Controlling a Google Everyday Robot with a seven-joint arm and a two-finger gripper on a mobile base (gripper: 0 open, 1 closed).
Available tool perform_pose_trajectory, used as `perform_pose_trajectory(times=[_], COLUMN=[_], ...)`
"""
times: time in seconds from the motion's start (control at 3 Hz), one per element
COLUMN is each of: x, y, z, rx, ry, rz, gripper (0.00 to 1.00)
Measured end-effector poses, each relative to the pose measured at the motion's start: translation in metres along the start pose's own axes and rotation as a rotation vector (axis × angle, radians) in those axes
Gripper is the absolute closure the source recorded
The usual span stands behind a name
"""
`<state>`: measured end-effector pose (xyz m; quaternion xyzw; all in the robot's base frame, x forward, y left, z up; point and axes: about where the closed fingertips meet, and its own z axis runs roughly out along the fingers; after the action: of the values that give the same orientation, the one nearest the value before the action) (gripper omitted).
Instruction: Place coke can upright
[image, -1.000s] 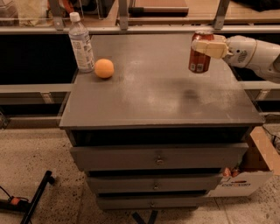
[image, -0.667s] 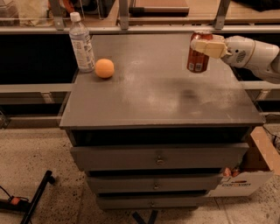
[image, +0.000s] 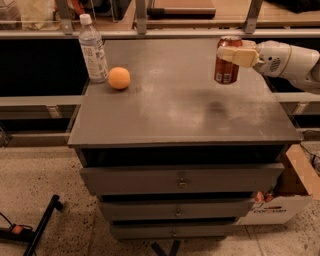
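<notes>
The coke can (image: 226, 70) hangs upright over the right rear of the grey surface (image: 175, 117), its upper part clamped in the jaws of the gripper (image: 231, 53) reaching in from the right. In my judgement it should go straight down, kept vertical, and be released only once its base sits flat. The far jaw is hidden behind the can, the arm is cut off at the right edge, and the gap beneath the can is hard to gauge.
</notes>
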<state>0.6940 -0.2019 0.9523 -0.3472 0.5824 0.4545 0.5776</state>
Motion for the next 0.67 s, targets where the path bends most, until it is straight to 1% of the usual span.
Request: perform_pose_trajectory(times=[0.33, 0.67], x=[0.014, 0.031], y=[-0.008, -0.017], z=[-0.01, -0.023], rx=[0.008, 0.028], ry=[-0.02, -0.04], rz=[-0.005, -0.02], gripper=[1.0, 1.0])
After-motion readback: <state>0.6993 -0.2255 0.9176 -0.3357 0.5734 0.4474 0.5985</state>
